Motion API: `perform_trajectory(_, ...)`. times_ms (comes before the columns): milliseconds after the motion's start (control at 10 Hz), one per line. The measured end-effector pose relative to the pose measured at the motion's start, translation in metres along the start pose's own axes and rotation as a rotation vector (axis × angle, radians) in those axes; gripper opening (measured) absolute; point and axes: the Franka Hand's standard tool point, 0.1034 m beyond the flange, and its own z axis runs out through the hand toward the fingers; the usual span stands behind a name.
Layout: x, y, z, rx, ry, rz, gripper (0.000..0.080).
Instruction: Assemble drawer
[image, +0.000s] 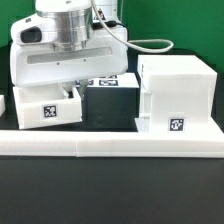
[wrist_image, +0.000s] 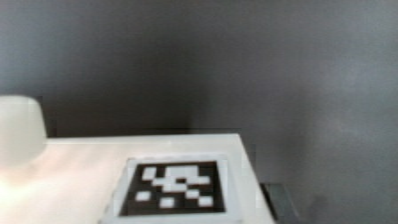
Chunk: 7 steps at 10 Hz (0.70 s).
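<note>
Closest to me is a smooth white rail (image: 110, 148) across the matte dark table (image: 110, 195). Behind it the boxy white drawer case (image: 175, 85) sits on the exterior view's right, a smaller tagged drawer tray (image: 45, 108) on the left, and a flat white tagged sheet between them. The gripper (image: 72, 88) dips behind the tray, and honestly I can't tell whether it's open or closed.

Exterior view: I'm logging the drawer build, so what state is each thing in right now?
Big box: upright, alone at the exterior view's right, untouched.
Small box: upright, tag facing the camera, under the arm.
White sheet: between the boxes, tag on top.
Claw: low behind the small box; open or shut cannot be told.
</note>
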Motion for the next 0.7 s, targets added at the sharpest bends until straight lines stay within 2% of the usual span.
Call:
perform_trajectory(300, 0.001, 0.000, 0.000, -0.011, -0.003, -0.296, 0.0041)
perform_trajectory(400, 0.004, -0.006, 0.000, -0.021, -0.008, -0.383, 0.0041)
perform_trajectory(600, 0.009, -0.011, -0.001, -0.063, 0.022, -0.537, 0.0041)
perform_trajectory(700, 0.007, -0.009, 0.000, -0.065, 0.013, -0.607, 0.0041)
